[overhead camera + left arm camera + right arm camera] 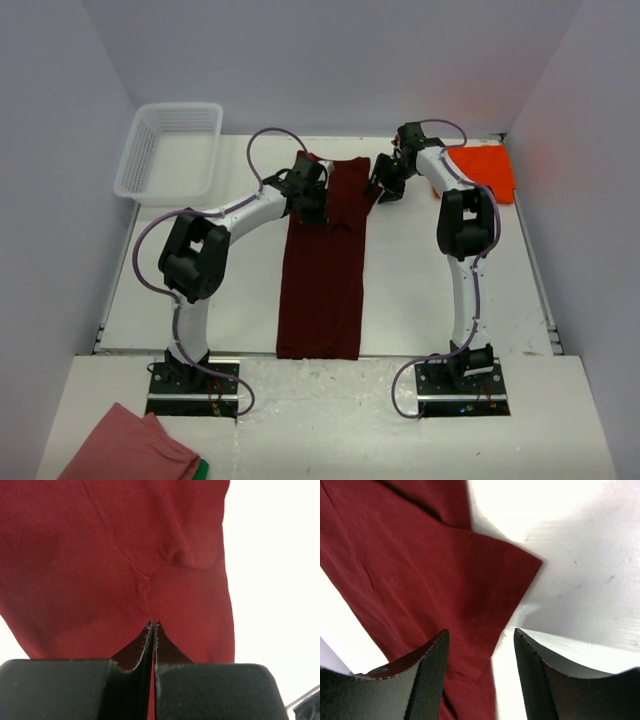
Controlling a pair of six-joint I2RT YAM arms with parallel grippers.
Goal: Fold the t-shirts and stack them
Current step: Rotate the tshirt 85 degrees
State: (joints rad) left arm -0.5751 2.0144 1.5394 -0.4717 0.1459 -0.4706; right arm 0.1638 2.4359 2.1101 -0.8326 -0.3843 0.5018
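At the far end of the maroon t-shirt (320, 280), the left gripper (152, 625) sits pressed together while the right gripper (480, 632) spreads astride its right corner.

Right gripper (480, 632): jaws spread, nothing pinched. The black fingers (427, 680) have mesh-textured inner pads and rise from the bottom edge. The dark maroon-red fabric shirt (430, 580) lies flat, filling the area ahead-left of the jaws. Its long edge runs down through the gap, closer to the right finger. One pointed corner sticks out ahead of the right finger. A second layer overlaps far ahead. White table surface (580, 555) shows ahead-right and in a strip outside the left finger.
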